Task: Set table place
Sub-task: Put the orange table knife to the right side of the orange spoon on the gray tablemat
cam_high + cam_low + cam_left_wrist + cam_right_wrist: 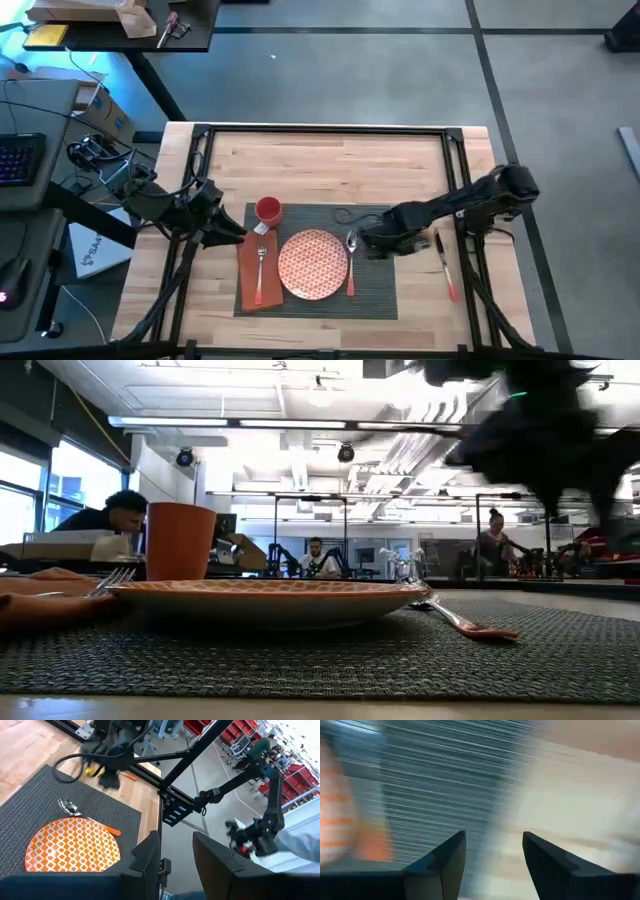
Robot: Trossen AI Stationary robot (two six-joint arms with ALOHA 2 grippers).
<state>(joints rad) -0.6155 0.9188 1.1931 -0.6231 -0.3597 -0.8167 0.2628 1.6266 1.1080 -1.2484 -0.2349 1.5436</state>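
Note:
On the light-wood table (320, 160) lies the dark grey ribbed placemat (375, 295). An orange patterned plate (312, 265) rests on its middle. A spoon (350, 262) lies on the mat right of the plate. A fork (260, 262) lies on an orange napkin (250, 285) at the left. A red cup (268, 210) stands at the mat's far left. A knife with an orange handle (445, 268) lies on bare wood right of the mat. My left gripper (236, 232) hovers open near the cup. My right gripper (494, 855) stands open over the mat's right part, near the spoon's bowl.
A black rail frame (330, 130) runs around the tabletop. Bare wood shows on the far half and along the near edge (320, 335). A dark desk with a keyboard (20, 160) stands off the table's left. People sit in the room beyond (318, 555).

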